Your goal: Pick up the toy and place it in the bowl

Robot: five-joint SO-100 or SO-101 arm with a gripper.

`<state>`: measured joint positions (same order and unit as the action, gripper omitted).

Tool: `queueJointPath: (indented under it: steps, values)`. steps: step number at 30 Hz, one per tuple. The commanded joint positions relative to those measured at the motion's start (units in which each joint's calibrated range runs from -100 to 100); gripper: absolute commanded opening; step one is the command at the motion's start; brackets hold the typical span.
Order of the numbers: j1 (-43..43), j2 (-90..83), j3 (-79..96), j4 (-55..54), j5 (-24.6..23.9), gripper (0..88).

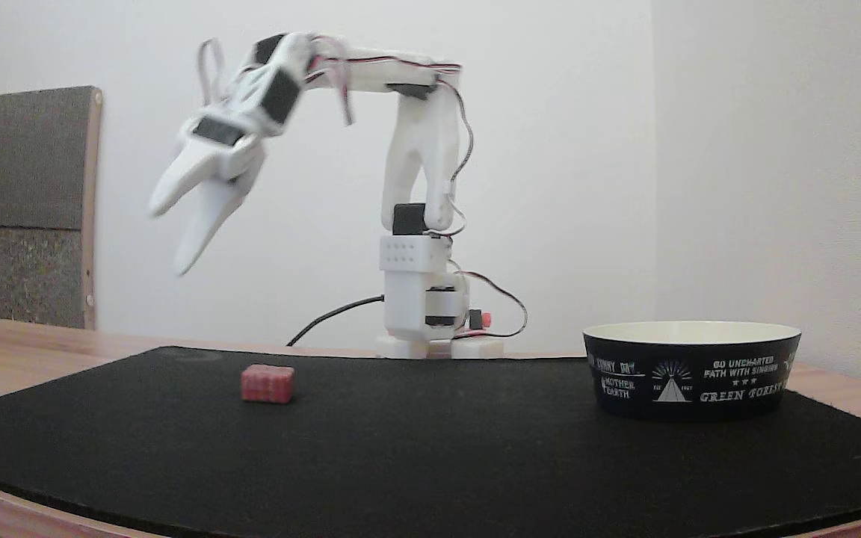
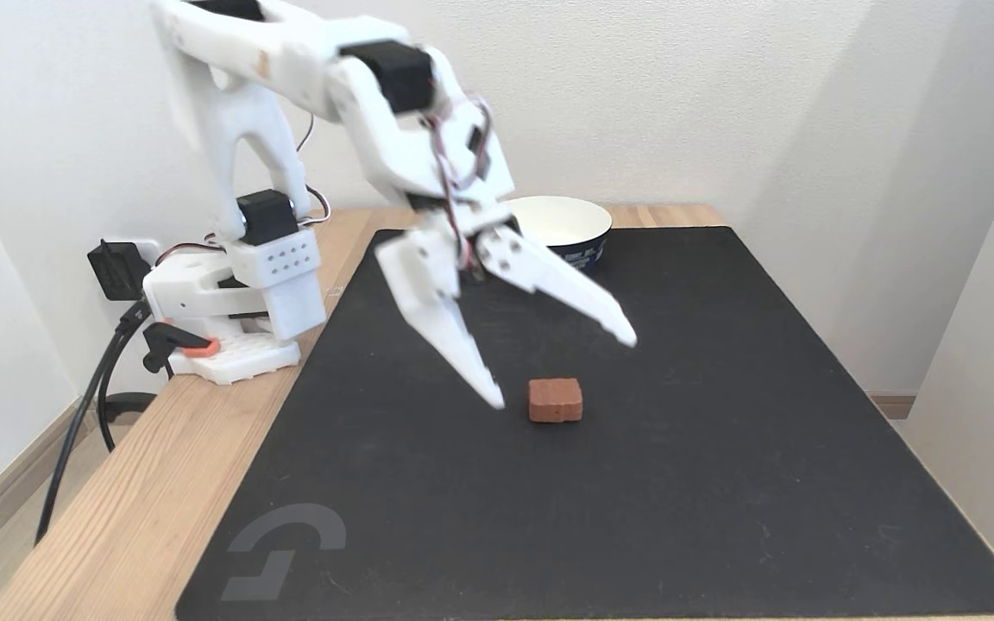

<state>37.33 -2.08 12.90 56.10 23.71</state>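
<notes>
**Red toy sits alone on the mat**

The toy (image 2: 556,400) lies flat on the black mat (image 2: 721,483). Nothing touches it. The claw (image 2: 563,371) hangs in the air above it, wide open and holding nothing. In a fixed view the claw (image 1: 167,241) is high over the mat. The bowl (image 1: 692,368) stands far from the toy, on the mat's other end.

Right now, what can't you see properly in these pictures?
- The fingers' tips are blurred in both fixed views.
- The bowl: its inside is hidden by its own wall in a fixed view; the arm covers part of it in the other.
- The small print on the bowl is too tiny to read fully.
- The toy's underside is hidden against the mat.
</notes>
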Motion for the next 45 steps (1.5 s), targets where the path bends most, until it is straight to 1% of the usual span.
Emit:
queueJointPath:
  steps: [1, 3, 5, 7, 8, 9, 11, 14, 21, 27, 30, 39, 40, 41, 45]
  values:
    - [-2.2, 8.5, -6.0, -0.5, -0.3, 41.1]
    - [-2.7, 11.6, -6.5, -0.4, -1.2, 41.1]
    - [-5.2, 12.5, -6.5, 0.5, -1.4, 41.1]
    - [-8.0, 13.2, -6.5, 4.7, -1.7, 41.1]
    - [-10.4, 13.2, -6.5, 7.4, -4.4, 41.1]
    - [-11.1, 13.2, -6.5, 8.2, -5.8, 41.1]
    - [-11.9, 13.2, -6.4, 9.1, -6.8, 41.1]
    - [-13.4, 13.2, -6.1, 11.0, -6.8, 41.1]
    - [-12.9, 13.4, -5.6, 10.9, -6.6, 41.1]
    - [-12.9, 18.0, -6.5, 9.9, -6.5, 40.8]
    - [-12.9, 19.6, -6.5, 7.5, -6.6, 40.8]
    - [-13.3, 20.0, -6.5, 5.7, -6.7, 39.8]
    - [-13.3, 20.0, -6.4, 5.7, -6.7, 37.9]
    - [-13.3, 20.0, -6.3, 5.7, -6.8, 30.3]
    - [-12.9, 20.0, -6.3, 5.1, -7.2, 12.4]
